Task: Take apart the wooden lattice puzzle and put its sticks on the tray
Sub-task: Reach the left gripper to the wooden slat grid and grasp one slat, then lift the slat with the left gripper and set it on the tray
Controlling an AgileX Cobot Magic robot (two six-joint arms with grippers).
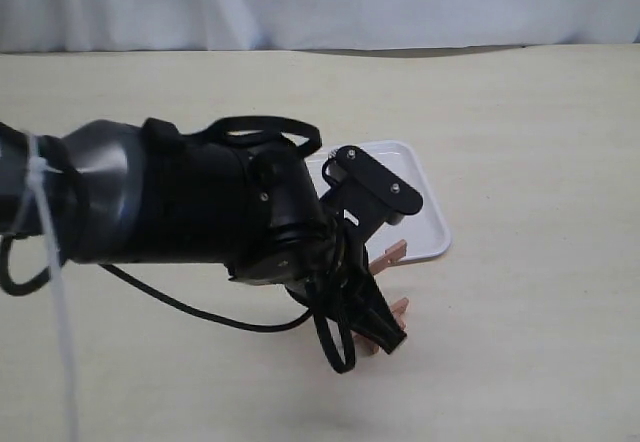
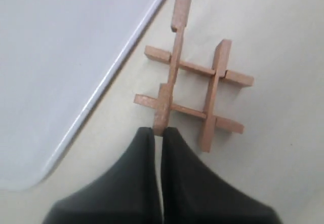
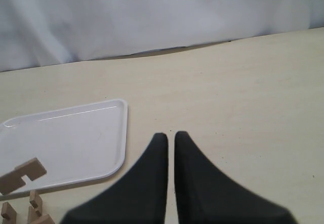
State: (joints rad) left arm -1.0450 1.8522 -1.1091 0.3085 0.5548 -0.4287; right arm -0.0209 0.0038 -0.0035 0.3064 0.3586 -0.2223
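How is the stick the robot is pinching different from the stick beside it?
The pinched stick is gripped at one end by the left end effector; the stick beside it is untouched. The pinched stick pokes far out past the cross sticks toward the tray; the stick beside it sits centred across them. Both are flat, reddish-brown wood.

The exterior view looks down from the near side across the table (image 1: 520, 112) toward the far curtain (image 1: 300, 2), half blocked by the left arm (image 1: 180, 202). The left wrist view hangs close over the puzzle (image 2: 214, 89) and tray (image 2: 61, 57), facing almost straight down. The right wrist view sits low, facing far. All share the tray's edge and, seemingly, the puzzle.
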